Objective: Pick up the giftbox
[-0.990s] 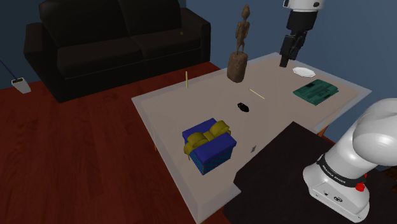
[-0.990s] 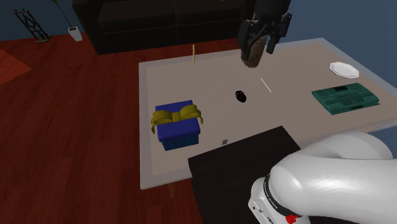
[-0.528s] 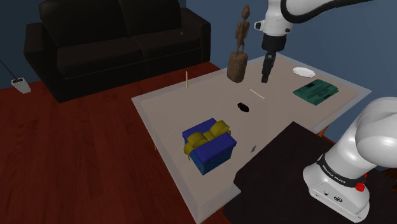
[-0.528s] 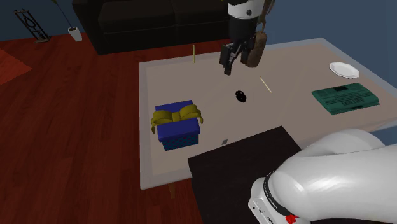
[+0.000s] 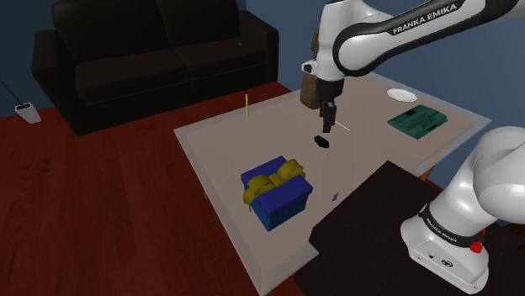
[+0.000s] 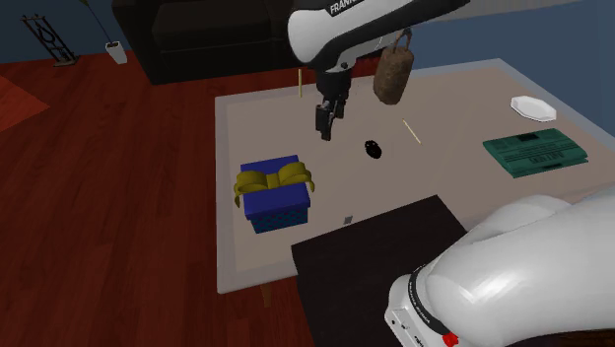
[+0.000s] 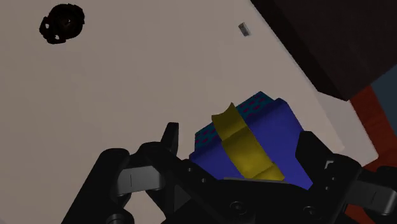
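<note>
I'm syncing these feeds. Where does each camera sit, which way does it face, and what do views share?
Shoulder view: beside the stand, facing over the table toward the sofa; arm and claw show.
Second exterior view: behind the base, looking over the table; arm shows.
Wrist view: on the hand, facing the giftbox; open fingers show.
Shared: giftbox.

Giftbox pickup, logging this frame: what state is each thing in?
giftbox: closed, ribbon tied, on table, not held
fingers: open, holding nothing
book: shut, lying flat
statue: upright
stick: standing upright
</note>
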